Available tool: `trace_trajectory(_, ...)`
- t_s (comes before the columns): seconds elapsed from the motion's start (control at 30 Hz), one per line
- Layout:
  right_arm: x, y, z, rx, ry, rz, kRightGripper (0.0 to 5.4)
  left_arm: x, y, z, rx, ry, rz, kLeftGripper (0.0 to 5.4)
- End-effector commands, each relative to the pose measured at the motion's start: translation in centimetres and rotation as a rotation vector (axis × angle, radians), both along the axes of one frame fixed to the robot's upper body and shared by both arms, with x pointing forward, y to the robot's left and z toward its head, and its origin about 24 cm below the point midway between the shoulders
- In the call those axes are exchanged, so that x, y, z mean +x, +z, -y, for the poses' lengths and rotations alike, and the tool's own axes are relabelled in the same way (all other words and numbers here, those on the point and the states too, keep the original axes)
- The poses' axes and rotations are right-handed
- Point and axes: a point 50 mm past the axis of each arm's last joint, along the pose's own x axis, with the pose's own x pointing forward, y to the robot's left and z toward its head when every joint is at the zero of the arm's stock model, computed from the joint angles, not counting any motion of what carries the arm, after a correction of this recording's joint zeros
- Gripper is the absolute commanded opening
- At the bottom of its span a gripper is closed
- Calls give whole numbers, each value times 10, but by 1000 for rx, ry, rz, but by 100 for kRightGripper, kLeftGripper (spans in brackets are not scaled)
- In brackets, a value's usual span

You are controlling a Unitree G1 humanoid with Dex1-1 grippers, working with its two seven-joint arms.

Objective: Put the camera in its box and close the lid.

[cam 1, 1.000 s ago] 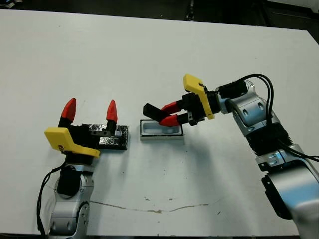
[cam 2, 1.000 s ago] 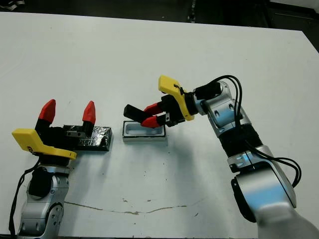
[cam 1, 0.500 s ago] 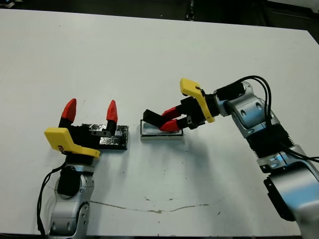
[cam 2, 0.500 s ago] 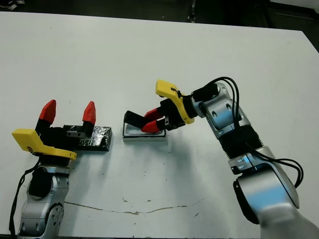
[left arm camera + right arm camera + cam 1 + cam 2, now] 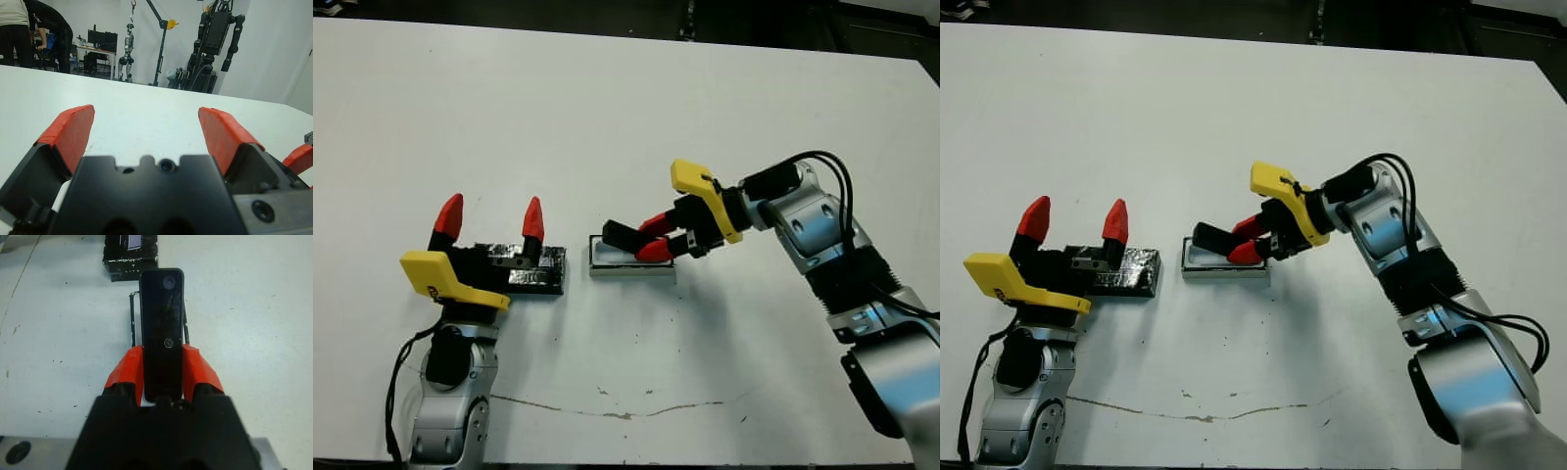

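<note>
Two steps remain, judging from how things lie: the camera (image 5: 621, 236) is not yet seated in the box (image 5: 631, 266), and the lid (image 5: 527, 268) has not been put on.

From the head views, the right end effector (image 5: 653, 238) reaches in from the right and grips the camera between its red fingers, the bar sticking out past the fingertips over the box. The camera looks low and slightly tilted above the tray; whether its far end already touches the white lining I cannot tell. The box sits near the middle of the tabletop (image 5: 607, 117), and the lid lies flat just beside it on the robot's left, with a narrow gap between them. The left end effector (image 5: 489, 221) stands over the lid, fingers spread apart and holding nothing.

Seen from the left wrist, the two red fingers (image 5: 68, 128) stand wide apart with only bare tabletop between them; the lid is hidden below the black body. People and equipment show beyond the table, which the head views do not show.

Seen from the right wrist, the camera runs straight out between the clamped fingers, lined up lengthwise with the box's dark rim (image 5: 132, 318) beneath it. That alignment is harder to judge from the head, and the lid's end (image 5: 130, 254) shows beyond the box.
</note>
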Motion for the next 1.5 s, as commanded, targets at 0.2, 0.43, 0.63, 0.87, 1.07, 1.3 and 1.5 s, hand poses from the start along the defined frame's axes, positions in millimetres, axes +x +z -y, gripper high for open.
trace_trajectory(0.2, 2, -9, 16, -93, -59, 2, 166, -2, -4, -1, 10, 3, -18, 540)
trace_trajectory(0.43, -2, -7, 12, -114, 22, 83, 248, -2, -4, -1, 4, 2, -20, 540)
trace_trajectory(0.63, -1, -4, 13, -98, 64, 106, 335, -2, -4, -1, 10, 3, -19, 540)
trace_trajectory(0.87, -1, 3, 15, -58, 63, 97, 427, -2, -5, -1, -7, -12, -20, 540)
trace_trajectory(1.07, -1, 23, 25, -12, 46, 138, 519, -2, -5, -1, -4, -9, -20, 540)
trace_trajectory(1.3, -12, 43, 49, 183, -145, 267, 538, -2, -5, -1, -10, -11, -24, 540)
trace_trajectory(1.5, -43, 36, 64, 414, -471, 377, 538, -2, -4, -2, 2, -10, -19, 540)
